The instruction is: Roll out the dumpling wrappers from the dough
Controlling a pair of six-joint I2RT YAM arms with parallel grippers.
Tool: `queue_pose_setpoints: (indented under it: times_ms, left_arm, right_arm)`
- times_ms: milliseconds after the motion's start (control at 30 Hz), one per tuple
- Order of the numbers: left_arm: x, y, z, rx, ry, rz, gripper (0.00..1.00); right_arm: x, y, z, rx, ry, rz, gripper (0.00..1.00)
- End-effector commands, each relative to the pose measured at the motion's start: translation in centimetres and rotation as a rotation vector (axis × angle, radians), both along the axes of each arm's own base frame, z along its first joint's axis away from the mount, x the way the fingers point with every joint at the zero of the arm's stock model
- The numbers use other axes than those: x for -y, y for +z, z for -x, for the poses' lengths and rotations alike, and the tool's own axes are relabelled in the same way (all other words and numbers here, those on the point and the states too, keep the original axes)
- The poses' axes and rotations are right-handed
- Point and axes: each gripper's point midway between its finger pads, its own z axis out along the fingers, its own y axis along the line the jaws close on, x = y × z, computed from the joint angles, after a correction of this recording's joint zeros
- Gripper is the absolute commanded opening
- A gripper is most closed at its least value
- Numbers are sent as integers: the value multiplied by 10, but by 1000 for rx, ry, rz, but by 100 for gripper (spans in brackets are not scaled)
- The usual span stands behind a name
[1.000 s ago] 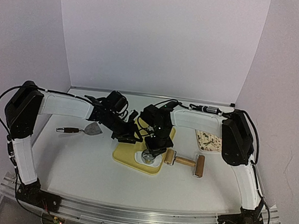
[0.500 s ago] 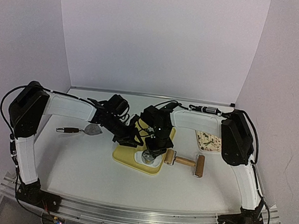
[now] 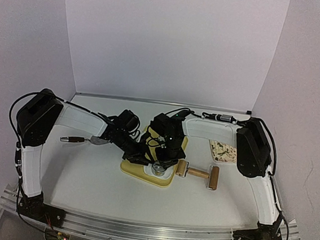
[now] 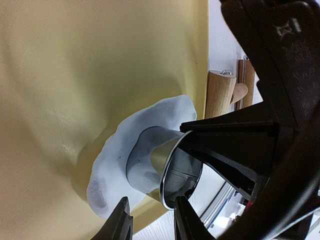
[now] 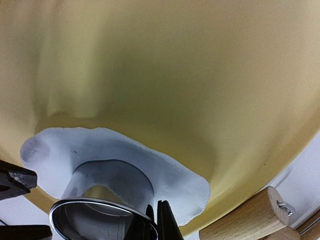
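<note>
The pale yellow rectangular board [image 3: 135, 167] carries a flattened white sheet of dough [image 5: 55, 150] at its 5 o'clock corner, so rolling looks done. A wooden roller [image 3: 197, 173] lies at the board's 3 o'clock. The right gripper [image 5: 156, 220] pinches the rim of the shiny round metal ring cutter [image 5: 100, 222], which stands in the sheet. The left gripper [image 4: 152, 225] hovers beside the dough, jaws apart. No dumpling wrappers lie free yet.

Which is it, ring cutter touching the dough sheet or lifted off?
Touching. Right wrist view: the ring cutter sits in a round dent in the dough sheet, no gap.
</note>
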Motion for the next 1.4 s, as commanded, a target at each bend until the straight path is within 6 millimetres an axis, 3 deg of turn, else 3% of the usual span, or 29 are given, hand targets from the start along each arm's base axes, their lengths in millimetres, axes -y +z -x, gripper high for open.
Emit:
queue_pose_setpoints:
  times_ms: [0,500,1000,1367]
  left_arm:
    - [7,-1,-1,0,3,33,28]
    - [2,-33,7,-46,-22,-40,14]
    - [-28,-81,27,-66,-80,-201,7]
    - [-47,-107,37,-67,-107,-290,6]
  right_arm:
    - [15,-36,5,-39,-14,82,0]
    - [17,-42,5,-40,-13,93,0]
    - [19,-52,9,-55,-32,94,0]
    - [20,-66,27,-116,-26,83,0]
